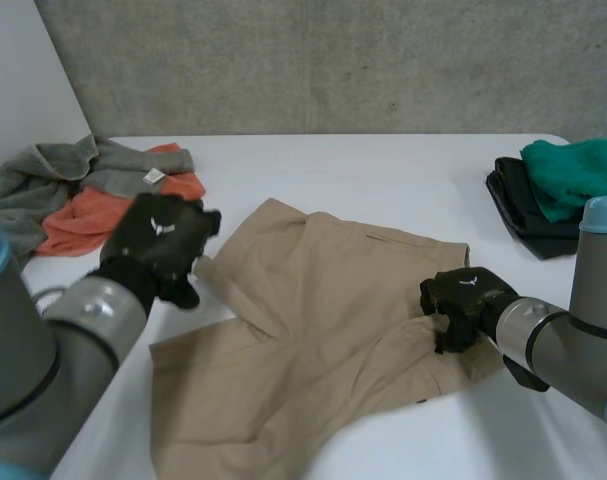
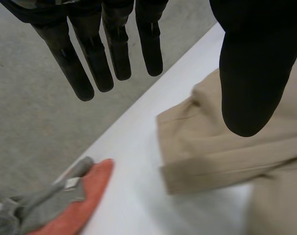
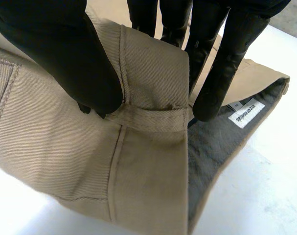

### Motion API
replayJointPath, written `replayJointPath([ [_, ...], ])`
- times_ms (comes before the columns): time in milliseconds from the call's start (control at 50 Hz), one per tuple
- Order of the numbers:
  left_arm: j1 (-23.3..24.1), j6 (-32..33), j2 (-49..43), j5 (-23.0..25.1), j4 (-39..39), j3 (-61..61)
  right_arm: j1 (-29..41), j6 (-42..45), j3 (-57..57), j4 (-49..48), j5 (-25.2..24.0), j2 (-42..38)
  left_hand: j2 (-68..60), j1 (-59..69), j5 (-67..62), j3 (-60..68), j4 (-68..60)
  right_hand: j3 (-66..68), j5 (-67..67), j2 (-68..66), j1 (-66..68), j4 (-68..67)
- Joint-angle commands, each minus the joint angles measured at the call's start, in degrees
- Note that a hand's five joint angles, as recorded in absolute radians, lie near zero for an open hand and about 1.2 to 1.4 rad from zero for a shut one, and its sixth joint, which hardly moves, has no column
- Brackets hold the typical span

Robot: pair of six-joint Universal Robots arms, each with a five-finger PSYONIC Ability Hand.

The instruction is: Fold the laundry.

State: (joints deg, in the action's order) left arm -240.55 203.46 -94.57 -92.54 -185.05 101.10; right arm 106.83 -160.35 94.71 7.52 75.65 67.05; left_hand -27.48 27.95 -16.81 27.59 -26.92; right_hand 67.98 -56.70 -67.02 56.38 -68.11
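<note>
Tan shorts [image 1: 313, 340] lie spread on the white table [image 1: 383, 170], one leg end near my left hand and the waistband by my right. My left hand [image 1: 158, 245] hovers above the table just off the shorts' left edge [image 2: 202, 142], with its fingers [image 2: 89, 63] straight, apart from the thumb [image 2: 251, 73], and nothing between them. My right hand [image 1: 461, 300] is shut on the shorts' waistband [image 3: 153, 117], thumb [image 3: 65, 54] on the outside, fingers [image 3: 226, 73] inside against the grey lining.
A heap of grey and orange cloth [image 1: 93, 190] lies at the table's left back corner, close behind my left hand. Green and black folded garments [image 1: 553, 190] sit at the right back. The table's back edge runs beyond the shorts.
</note>
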Motion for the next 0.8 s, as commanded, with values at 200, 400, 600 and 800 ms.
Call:
replayJointPath([
  [200, 8.6, -23.1, 3.86, -0.27, 20.96, 5.86, -1.36, -2.6, -0.23, -4.26, -0.24, -1.48, -2.07, 1.61, -2.75, 1.97, -2.64, 12.02, -13.3, -12.98, 23.62, -11.89],
  [400, 11.77, -24.95, 0.97, -6.24, 12.97, 11.13, -1.36, -2.69, 0.21, -5.32, -0.24, -1.75, -2.91, 2.45, -3.59, 2.81, -3.48, 12.02, -13.3, -12.98, 23.62, -11.89],
  [600, 17.48, -24.42, -7.12, -11.87, 9.71, 9.55, -1.45, -2.69, 0.65, -6.29, 0.03, -1.75, -17.5, 17.03, -18.18, 17.39, -18.06, 12.02, -13.3, -12.98, 23.62, -11.89],
  [800, 17.75, -24.07, -8.09, -11.96, 8.04, 8.15, -2.23, -1.9, 1.62, -5.68, 0.2, -0.87, -52.52, 52.05, -53.19, 52.41, -53.08, 12.02, -13.3, -12.98, 23.62, -11.89],
])
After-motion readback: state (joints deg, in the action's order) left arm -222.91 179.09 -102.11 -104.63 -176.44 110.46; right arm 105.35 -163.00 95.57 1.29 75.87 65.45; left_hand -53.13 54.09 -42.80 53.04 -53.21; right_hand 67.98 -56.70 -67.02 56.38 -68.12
